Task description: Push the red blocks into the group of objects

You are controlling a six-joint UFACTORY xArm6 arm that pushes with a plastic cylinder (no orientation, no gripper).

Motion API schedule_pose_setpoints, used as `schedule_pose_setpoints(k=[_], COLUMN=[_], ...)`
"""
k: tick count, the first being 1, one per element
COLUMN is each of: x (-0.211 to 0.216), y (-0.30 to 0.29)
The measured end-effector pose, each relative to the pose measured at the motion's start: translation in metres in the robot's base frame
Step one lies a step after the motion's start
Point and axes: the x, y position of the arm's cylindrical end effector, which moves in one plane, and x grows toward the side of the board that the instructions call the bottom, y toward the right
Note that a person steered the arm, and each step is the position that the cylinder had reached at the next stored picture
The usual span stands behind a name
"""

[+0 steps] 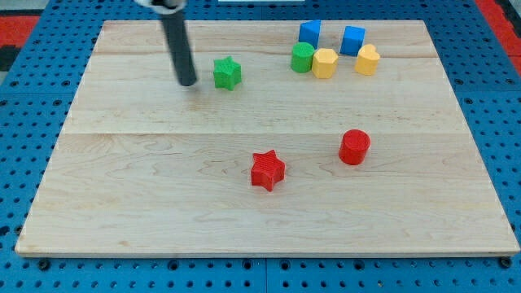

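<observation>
A red star block (267, 170) lies a little below the board's middle. A red cylinder (354, 146) stands to its right, slightly higher in the view. The group sits at the view's top right: two blue blocks (309, 33) (353, 39), a green cylinder (303, 58), a yellow hexagonal block (325, 63) and a yellow block (367, 59). A green star block (228, 73) lies alone to the left of the group. My tip (186, 82) rests on the board just left of the green star, far up and left of both red blocks.
The wooden board (122, 187) lies on a blue perforated table (24, 114). Red matting shows at the view's top corners (16, 24).
</observation>
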Motion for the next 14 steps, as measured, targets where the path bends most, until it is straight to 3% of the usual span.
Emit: schedule_pose_setpoints(k=[1, 2, 3, 4, 5, 6, 8, 10, 11, 12, 14], x=[-0.005, 0.046, 0.086, 0.089, 0.133, 0.138, 0.169, 0.073, 0.116, 0.112, 0.051], y=[0.09, 0.094, 0.155, 0.272, 0.281, 0.198, 0.172, 0.154, 0.154, 0.107, 0.131])
